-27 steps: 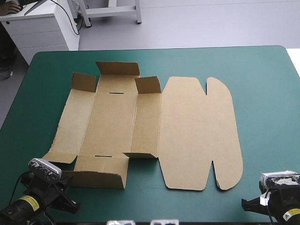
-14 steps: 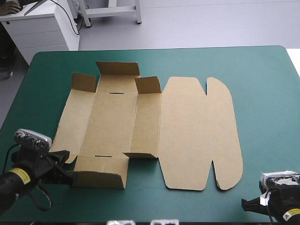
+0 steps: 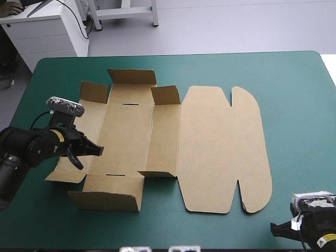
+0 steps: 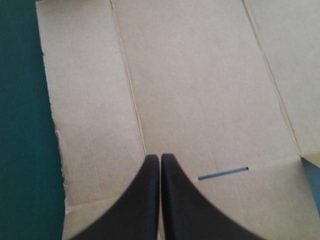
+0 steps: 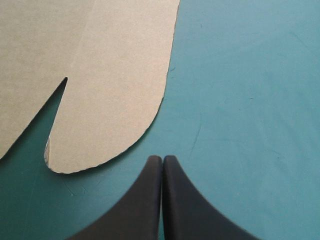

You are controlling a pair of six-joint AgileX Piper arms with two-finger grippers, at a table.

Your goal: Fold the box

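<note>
Fingers pressed together, the left pincer (image 3: 96, 150) has swung from the near corner of the teal-green counter (image 3: 299, 105) over the left panels of the flat brown cardboard box (image 3: 215, 142) lying mid-counter, probably to begin folding; the right pincer (image 5: 162, 164), likewise closed, idles beside the lid's rounded corner.

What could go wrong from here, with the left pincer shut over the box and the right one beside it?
1. The left pincer is shut over the box, at its left panels; a push like this might slide the sheet, since nothing pins it.
2. The right pincer, also shut, is over bare cover beside the rounded lid flap, too far to steady it.
3. The left pincer could knock the raised near flap flat.
</note>
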